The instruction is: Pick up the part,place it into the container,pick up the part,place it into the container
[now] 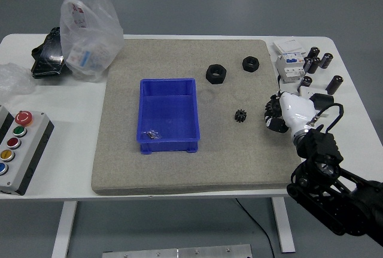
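Observation:
A blue bin [169, 114] sits on the grey mat [179, 168] left of centre, with a small dark metal part [152, 133] lying in its near left corner. A small black gear [241, 115] lies on the mat right of the bin. Two black hex nuts lie further back, one [216, 73] nearer the bin and one [250, 63] to its right. My right hand [276, 114], white with black fingers, hovers at the mat's right edge, just right of the gear, fingers closed around another black gear. My left arm is out of sight.
A button box [15, 149] stands at the left table edge. A clear plastic bag [90, 27] and a black object [49, 53] lie at the back left. White electrical units [290, 60] and several black cylinders [320, 60] stand at the back right.

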Tool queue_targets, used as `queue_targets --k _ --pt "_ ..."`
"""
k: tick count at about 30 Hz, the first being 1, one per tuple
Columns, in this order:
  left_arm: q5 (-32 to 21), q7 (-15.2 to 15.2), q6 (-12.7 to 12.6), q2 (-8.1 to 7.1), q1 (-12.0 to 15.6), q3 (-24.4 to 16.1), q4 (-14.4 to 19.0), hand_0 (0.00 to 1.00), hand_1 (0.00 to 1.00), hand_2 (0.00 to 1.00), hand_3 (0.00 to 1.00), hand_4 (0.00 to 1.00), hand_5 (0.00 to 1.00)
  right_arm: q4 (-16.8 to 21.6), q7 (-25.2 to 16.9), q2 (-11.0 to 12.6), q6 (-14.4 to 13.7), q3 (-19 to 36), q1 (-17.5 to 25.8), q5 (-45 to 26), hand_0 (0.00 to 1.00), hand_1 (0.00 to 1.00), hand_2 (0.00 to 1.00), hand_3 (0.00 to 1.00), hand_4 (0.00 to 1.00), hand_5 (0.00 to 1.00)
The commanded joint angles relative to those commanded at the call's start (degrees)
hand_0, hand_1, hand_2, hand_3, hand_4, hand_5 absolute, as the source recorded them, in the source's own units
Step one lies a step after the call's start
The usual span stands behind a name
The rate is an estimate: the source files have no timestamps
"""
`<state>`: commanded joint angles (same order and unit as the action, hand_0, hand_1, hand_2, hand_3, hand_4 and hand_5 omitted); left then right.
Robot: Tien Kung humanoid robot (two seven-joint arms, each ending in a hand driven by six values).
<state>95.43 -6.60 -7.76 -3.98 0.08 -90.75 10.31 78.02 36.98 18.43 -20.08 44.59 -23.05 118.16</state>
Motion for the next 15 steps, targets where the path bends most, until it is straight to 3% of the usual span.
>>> queue_targets --k 2,5,10,11,12,15 --pt "0.1 -0.1 0.0 0.0 0.0 -0.1 0.0 0.625 0.549 0.437 0.618 0.705 0.339 0.2 0.0 -0.1 -1.4 -0.7 -0.9 -1.5 0.352 0.525 0.345 0.45 0.239 0.002" --pt "0.3 -0.3 0.0 -0.01 0.0 -0.3 0.0 0.625 0.549 0.437 0.618 0.705 0.339 0.4 -0.8 -1.1 -6.5 -3.5 -3.8 -7.4 0.352 0.525 0.345 0.45 0.239 0.002" --pt "0.4 -0.4 0.0 0.1 -0.1 -0.3 0.0 0.625 0.549 0.438 0.618 0.705 0.338 1.1 -7.8 -3.1 -13.4 -9.5 -9.0 -18.6 0.359 0.515 0.346 0.454 0.249 0.002" --pt "0.4 -0.4 0.0 0.13 -0.2 -0.3 0.0 0.625 0.549 0.438 0.618 0.705 0.338 1.3 -9.0 -3.4 -13.5 -10.6 -10.0 -20.6 0.359 0.515 0.346 0.454 0.249 0.002" --pt "0.4 -0.5 0.0 0.16 -0.2 -0.3 0.0 0.625 0.549 0.437 0.617 0.705 0.342 1.4 -10.4 -3.7 -13.1 -11.9 -11.1 -23.0 0.478 0.537 0.394 0.483 0.327 0.002" --pt "0.5 -0.6 -0.1 0.21 -0.2 -0.4 0.0 0.625 0.549 0.437 0.617 0.705 0.342 1.4 -12.7 -4.3 -10.1 -15.5 -14.0 -28.2 0.478 0.537 0.394 0.483 0.327 0.002"
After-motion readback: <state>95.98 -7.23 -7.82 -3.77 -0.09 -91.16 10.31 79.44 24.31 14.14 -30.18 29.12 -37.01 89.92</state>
